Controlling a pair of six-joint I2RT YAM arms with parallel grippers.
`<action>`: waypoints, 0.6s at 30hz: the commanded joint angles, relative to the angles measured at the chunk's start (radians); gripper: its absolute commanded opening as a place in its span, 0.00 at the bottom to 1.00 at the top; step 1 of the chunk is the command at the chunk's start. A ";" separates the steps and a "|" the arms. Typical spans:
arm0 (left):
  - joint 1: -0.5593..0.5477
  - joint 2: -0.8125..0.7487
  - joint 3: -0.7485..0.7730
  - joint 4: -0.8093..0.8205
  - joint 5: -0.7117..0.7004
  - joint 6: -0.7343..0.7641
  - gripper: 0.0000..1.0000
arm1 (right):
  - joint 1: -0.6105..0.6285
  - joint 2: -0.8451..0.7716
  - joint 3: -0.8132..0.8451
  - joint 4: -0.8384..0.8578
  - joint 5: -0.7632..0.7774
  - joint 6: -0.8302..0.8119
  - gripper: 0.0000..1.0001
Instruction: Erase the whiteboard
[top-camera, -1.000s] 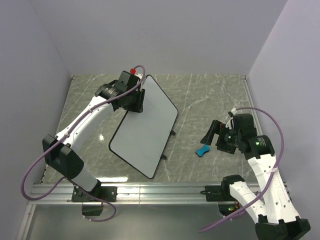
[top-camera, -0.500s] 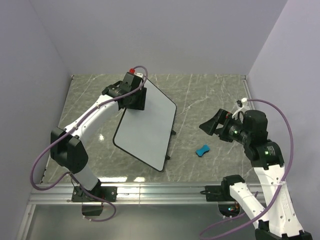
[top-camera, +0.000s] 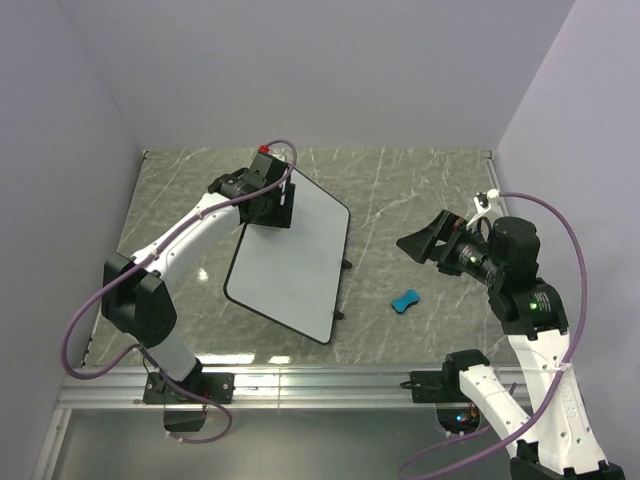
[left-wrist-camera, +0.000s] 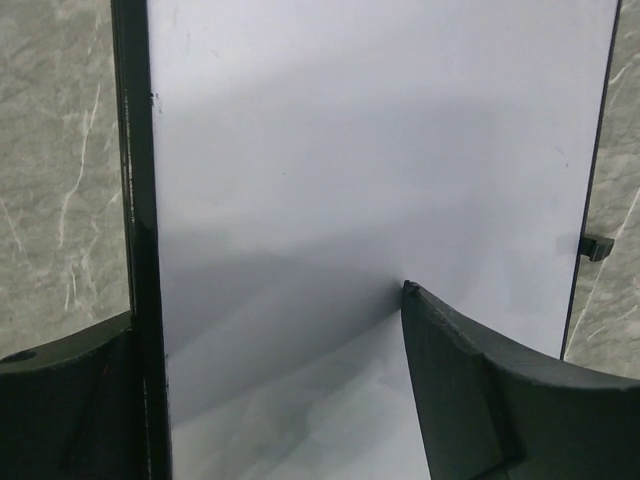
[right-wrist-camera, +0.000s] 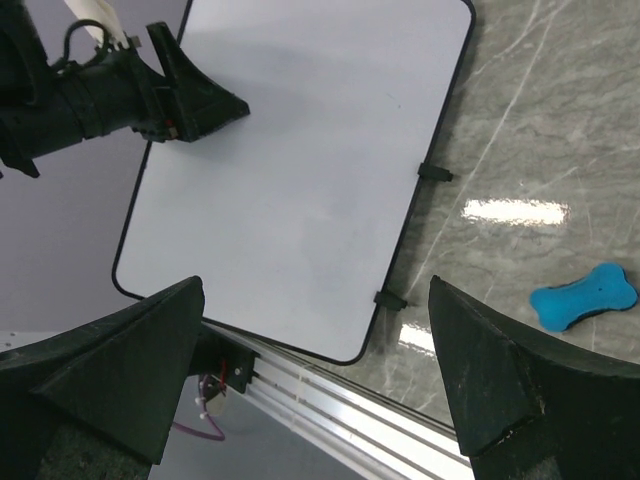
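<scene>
Currently the left hand (top-camera: 268, 203) clamps the whiteboard (top-camera: 290, 262) at its far edge, board tilted over the surface (top-camera: 400, 190) centre-left. Right hand (top-camera: 420, 243) spread wide, raised, well apart, toward the right edge.

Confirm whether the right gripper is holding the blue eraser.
No. The blue eraser lies on the table, apart from the open right gripper.

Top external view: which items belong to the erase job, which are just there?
Job:
- whiteboard, gripped at its far edge by the left end effector
- blue eraser, lying on the table
- right end effector, open, empty

Just there:
- marble table
- purple cables
</scene>
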 joint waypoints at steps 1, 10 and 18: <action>-0.038 0.027 -0.048 -0.189 -0.081 0.053 0.80 | 0.003 -0.006 0.003 0.080 -0.016 0.016 1.00; -0.038 -0.026 -0.022 -0.198 -0.228 0.027 0.87 | 0.005 -0.003 -0.014 0.094 -0.018 0.010 1.00; -0.038 -0.081 0.033 -0.228 -0.351 -0.027 0.99 | 0.003 -0.021 -0.034 0.132 -0.035 0.010 1.00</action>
